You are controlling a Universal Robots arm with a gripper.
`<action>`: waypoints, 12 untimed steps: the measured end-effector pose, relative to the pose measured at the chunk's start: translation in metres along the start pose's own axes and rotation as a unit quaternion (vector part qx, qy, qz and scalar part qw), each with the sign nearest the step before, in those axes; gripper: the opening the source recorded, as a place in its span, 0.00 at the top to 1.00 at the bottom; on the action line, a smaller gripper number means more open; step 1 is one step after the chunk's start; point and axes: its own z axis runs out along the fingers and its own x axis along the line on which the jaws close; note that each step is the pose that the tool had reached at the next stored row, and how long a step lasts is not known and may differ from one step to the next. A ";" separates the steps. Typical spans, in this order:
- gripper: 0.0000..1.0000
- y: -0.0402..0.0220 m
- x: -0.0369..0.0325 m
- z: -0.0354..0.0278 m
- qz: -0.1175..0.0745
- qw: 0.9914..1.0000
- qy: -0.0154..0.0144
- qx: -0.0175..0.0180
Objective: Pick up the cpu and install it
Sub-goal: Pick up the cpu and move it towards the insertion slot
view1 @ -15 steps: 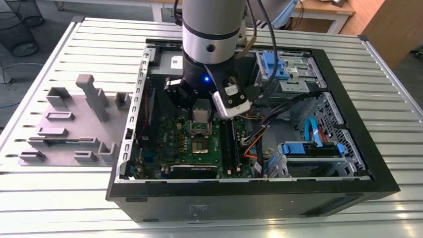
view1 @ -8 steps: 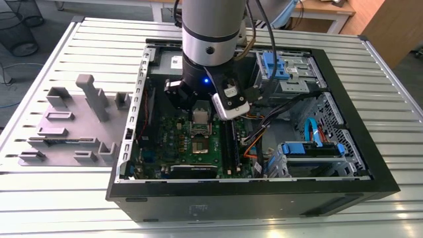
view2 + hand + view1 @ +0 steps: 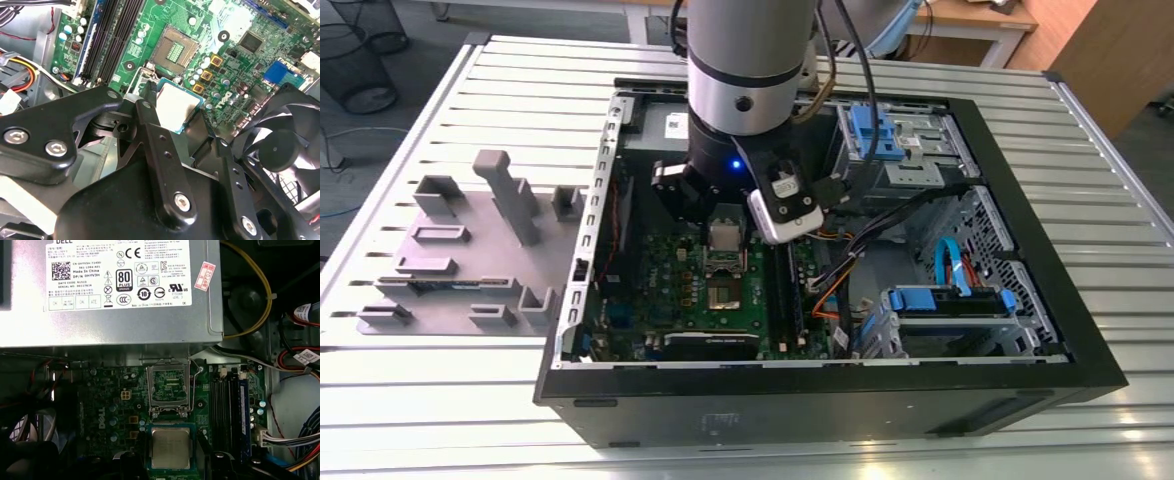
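My pincer (image 3: 179, 119) is clamped on the cpu (image 3: 176, 106) and holds it above the board, with the open socket (image 3: 175, 50) just ahead of the pincer. I judge this the carry step. Seating the chip calls for level, square alignment.

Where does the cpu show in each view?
Exterior view: cpu in the gripper, over the motherboard.
Second wrist view: cpu between the fingers, close to the socket.
First wrist view: cpu between the fingers, close to the socket.
Shared landmark: the empty socket.
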 end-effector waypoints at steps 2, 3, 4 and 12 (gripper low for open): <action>0.53 -0.0007 0.0001 0.0018 0.000 1.000 0.000 0.000; 0.53 -0.0011 0.0001 0.0025 0.000 1.000 0.000 0.000; 0.53 -0.0019 0.0000 0.0031 0.000 1.000 0.000 0.000; 0.53 -0.0083 -0.0003 0.0090 0.000 1.000 0.000 0.000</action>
